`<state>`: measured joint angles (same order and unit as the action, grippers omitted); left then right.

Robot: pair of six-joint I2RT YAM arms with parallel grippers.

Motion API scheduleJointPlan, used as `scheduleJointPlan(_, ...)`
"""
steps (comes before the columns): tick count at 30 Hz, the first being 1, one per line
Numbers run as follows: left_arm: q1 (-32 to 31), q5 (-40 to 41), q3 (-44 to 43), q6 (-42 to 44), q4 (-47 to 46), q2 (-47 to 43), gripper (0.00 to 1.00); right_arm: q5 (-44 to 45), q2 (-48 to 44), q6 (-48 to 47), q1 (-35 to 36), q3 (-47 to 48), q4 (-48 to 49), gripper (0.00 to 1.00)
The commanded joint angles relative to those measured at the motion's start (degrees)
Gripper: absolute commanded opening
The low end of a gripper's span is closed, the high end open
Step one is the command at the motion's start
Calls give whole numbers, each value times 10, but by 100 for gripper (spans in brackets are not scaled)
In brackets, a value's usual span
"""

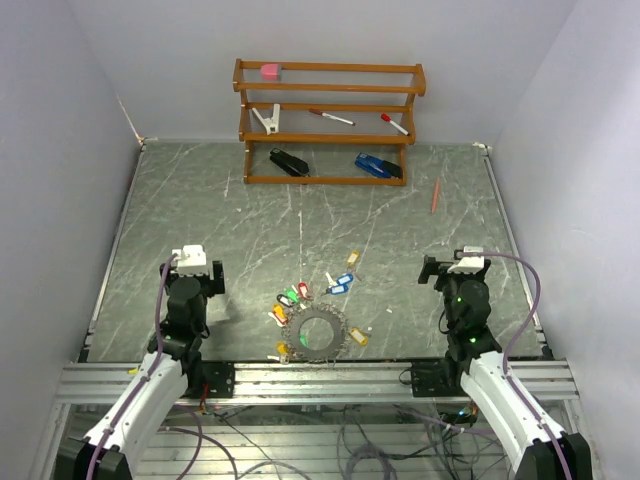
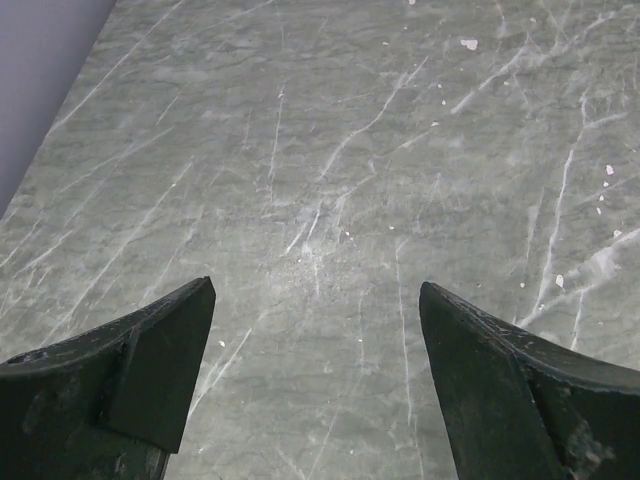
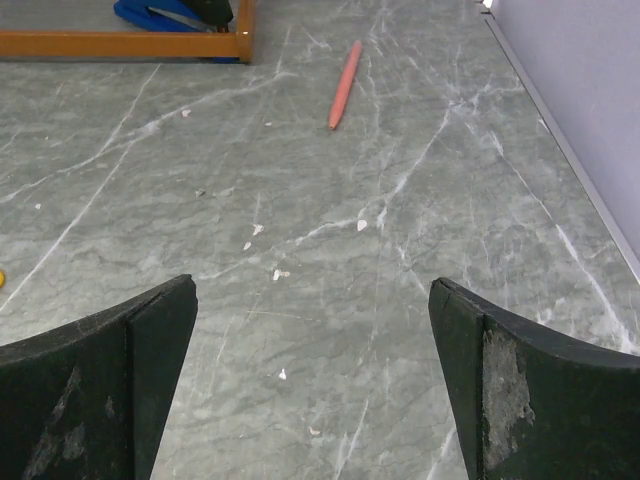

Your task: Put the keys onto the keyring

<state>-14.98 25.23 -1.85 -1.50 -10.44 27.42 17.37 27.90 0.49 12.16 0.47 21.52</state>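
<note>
The left gripper (image 2: 315,300) and right gripper (image 3: 312,295) are held wide open, empty. The crowded keys (image 1: 292,296) beside the keyring (image 1: 320,332) could be scattered by 1 clumsy pinch.

I see a matt, veined stone-look tabletop (image 1: 200,220), a varnished wooden rack (image 1: 330,90), a dull metal keyring (image 1: 304,331) and keys (image 1: 291,297) with glossy plastic tags.

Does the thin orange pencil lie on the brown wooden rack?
No, the orange pencil lies on the grey stone table, beside the rack.
</note>
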Motion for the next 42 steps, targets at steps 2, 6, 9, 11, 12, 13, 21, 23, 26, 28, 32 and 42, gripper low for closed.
scheduleJointPlan(2,18,-37,-7,3,-17,5,96,4,-2,1,-2,-18,5,99)
scheduleJointPlan(6,27,-52,-8,3,-19,7,98,4,-2,2,-2,-21,5,99)
scheduleJointPlan(9,32,-61,-9,4,-22,8,99,5,-2,2,-2,-23,6,99)
scheduleJointPlan(11,34,-66,-10,5,-23,9,99,5,-2,2,-2,-25,7,100)
scheduleJointPlan(12,35,-68,-10,5,-24,10,99,5,-2,2,-2,-25,7,100)
scheduleJointPlan(13,36,-71,-10,4,-25,10,99,5,-2,2,-2,-26,8,100)
scheduleJointPlan(21,40,-139,-29,31,-16,11,99,23,2,9,-3,-28,9,100)
scheduleJointPlan(23,41,-183,-54,48,5,17,99,57,4,22,-3,1,-30,100)
scheduleJointPlan(26,42,-268,-125,96,66,45,99,98,44,44,-3,81,-84,100)
scheduleJointPlan(28,42,-315,-172,135,96,69,100,117,86,86,-4,145,-118,100)
scheduleJointPlan(32,43,-349,-278,176,191,115,95,31,176,91,-4,311,-217,100)
scheduleJointPlan(42,40,-517,-450,245,421,198,99,-108,297,241,12,428,-301,100)
